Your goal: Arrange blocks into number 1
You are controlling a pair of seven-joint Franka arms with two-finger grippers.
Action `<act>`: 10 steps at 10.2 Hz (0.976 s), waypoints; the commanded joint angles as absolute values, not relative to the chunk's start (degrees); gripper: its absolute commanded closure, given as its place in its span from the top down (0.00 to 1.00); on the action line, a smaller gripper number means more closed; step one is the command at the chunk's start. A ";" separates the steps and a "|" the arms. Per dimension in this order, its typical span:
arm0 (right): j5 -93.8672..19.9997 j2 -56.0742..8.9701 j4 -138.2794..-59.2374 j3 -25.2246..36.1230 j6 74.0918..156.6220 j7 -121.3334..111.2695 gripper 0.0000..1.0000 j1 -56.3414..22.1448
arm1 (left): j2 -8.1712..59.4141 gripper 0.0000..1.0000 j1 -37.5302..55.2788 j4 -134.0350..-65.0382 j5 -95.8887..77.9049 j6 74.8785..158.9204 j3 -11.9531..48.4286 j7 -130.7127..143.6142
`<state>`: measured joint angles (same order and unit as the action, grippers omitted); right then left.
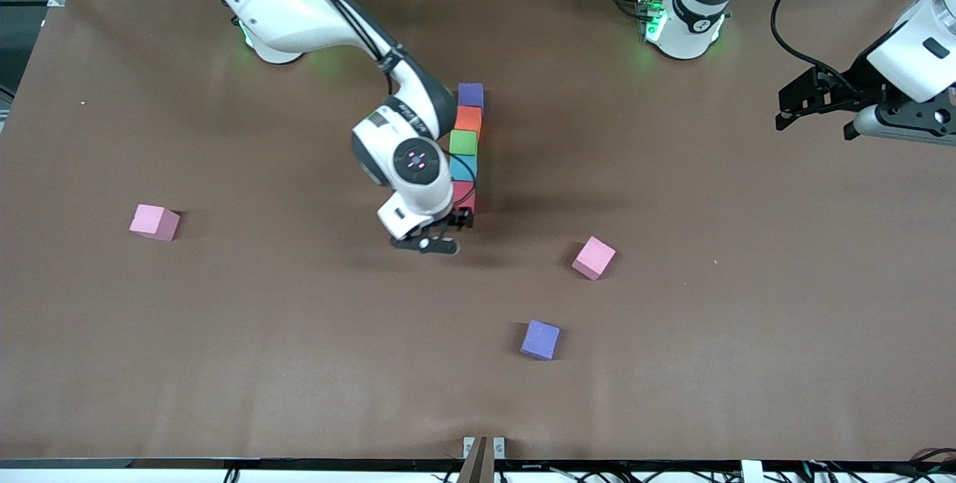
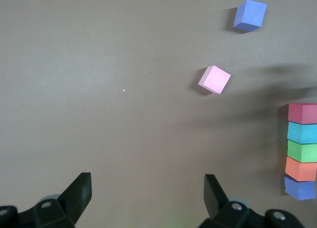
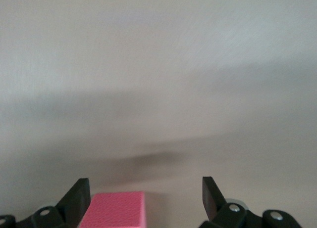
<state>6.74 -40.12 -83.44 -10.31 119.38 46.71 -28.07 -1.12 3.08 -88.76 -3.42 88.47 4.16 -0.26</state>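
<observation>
Right wrist view shows the right gripper [image 3: 143,198] spread open over the red foam cube [image 3: 115,209], in the front view the 6 o'clock end of a touching column: light blue [image 1: 464,167], green [image 1: 463,142], orange [image 1: 468,119], purple cube [image 1: 470,95] at 12. Left gripper [image 2: 147,194] waits open over the bare counter [image 1: 224,334].

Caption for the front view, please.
Right gripper open over the red block ending a five-block column; left gripper waits open.

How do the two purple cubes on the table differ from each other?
One purple cube heads the straight line of blocks, touching the orange block; the other purple cube sits alone, nearer the front camera. The lined-up one sits square with its row; the lone one is turned at a slight angle. Both look alike in size, colour and matte finish.
</observation>
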 commanded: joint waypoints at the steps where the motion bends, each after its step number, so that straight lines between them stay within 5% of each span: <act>1: 6.24 -36.93 -81.30 -10.81 114.36 41.25 1.00 -22.79 | -1.41 1.00 3.16 -88.33 -1.15 89.03 4.39 -1.85; 10: 6.94 -22.77 -81.30 -10.28 102.13 18.74 1.00 -1.34 | -1.41 1.00 3.34 -88.51 0.17 90.44 4.57 -1.85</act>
<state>6.86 -25.46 -80.05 -9.63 103.07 21.51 -3.95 -1.12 3.21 -88.65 -0.97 90.14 4.49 -0.39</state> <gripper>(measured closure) 0.000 0.000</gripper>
